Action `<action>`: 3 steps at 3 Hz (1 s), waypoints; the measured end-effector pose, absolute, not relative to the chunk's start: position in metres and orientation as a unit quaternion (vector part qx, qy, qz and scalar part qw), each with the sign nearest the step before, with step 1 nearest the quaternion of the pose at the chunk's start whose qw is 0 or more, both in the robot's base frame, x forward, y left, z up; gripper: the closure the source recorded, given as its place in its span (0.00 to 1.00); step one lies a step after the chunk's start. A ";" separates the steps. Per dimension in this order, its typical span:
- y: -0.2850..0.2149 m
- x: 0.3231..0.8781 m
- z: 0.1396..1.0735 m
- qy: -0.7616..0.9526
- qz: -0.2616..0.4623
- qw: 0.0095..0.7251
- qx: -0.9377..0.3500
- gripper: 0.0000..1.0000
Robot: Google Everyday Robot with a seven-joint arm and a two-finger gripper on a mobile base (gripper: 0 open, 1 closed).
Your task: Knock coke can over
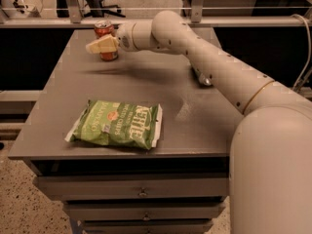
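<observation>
Standing upright near the 11 o'clock corner of the table: coke can, with the gripper overlapping its front at mid-height; the gripper is spread and closing; whether it touches the can cannot be told. Risks, as judged: a low or slow push may only slide the can toward the nearby 9 or 12 o'clock edges and off the table instead of tipping it, and a glancing touch may leave it standing. Chip bag at 7 o'clock lies well apart and is unlikely to be disturbed.
</observation>
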State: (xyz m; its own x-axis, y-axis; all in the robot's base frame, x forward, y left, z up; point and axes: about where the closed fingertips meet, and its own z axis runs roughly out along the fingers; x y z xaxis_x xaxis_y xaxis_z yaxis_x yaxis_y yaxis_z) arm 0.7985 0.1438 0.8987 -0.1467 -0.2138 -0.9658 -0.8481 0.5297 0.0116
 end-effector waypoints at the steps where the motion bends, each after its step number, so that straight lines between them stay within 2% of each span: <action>1: 0.148 0.800 0.894 0.695 0.303 0.532 -0.376 0.39; 2: 0.152 0.800 0.897 0.693 0.307 0.536 -0.373 0.63; 3: 0.136 0.795 0.913 0.697 0.301 0.526 -0.382 0.86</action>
